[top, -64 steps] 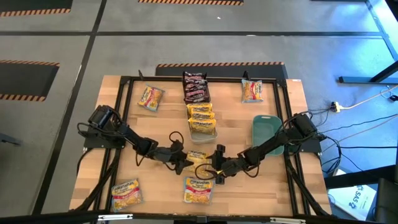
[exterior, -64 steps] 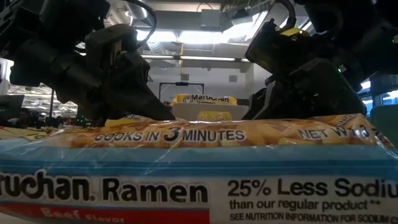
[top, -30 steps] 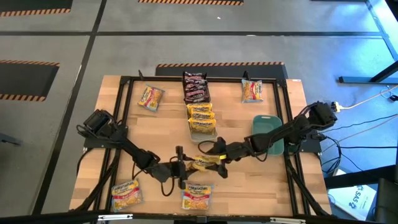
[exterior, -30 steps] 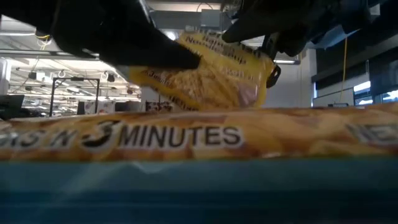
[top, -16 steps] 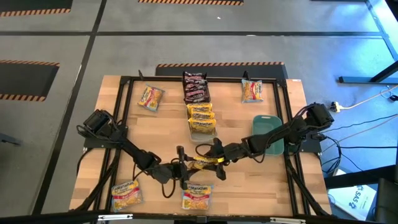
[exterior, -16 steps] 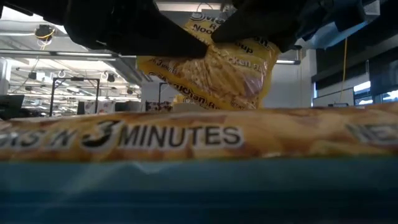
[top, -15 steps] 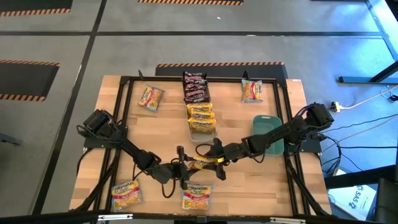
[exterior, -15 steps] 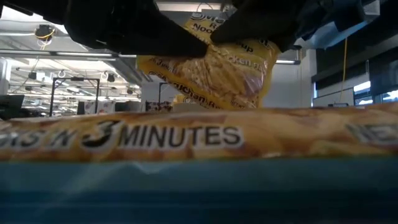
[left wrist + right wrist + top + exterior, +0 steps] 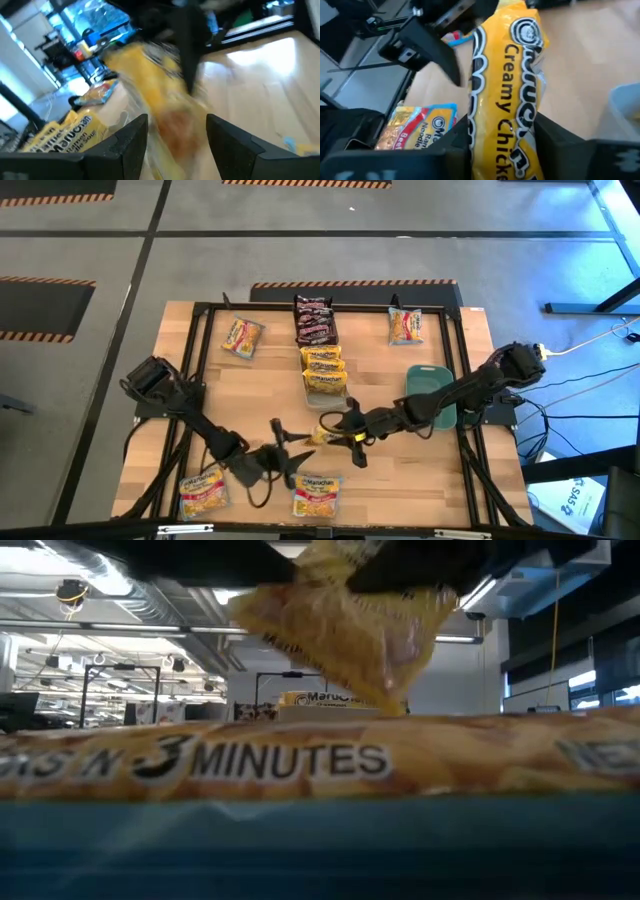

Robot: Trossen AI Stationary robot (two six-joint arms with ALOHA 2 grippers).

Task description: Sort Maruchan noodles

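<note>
My right gripper [image 9: 335, 435] pinches a yellow Creamy Chicken packet [image 9: 507, 95], lifted off the table [image 9: 240, 395] near its front middle. My left gripper [image 9: 292, 448] sits just beside it, holding the same packet. Another packet [image 9: 316, 495] lies below, by the front edge.

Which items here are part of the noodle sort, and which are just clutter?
Job:
- yellow packet in right claw
- left claw, holding the same packet
- loose packets
- sorted brown packets, yellow packets
- teal bin

Clutter:
- floor cables
</note>
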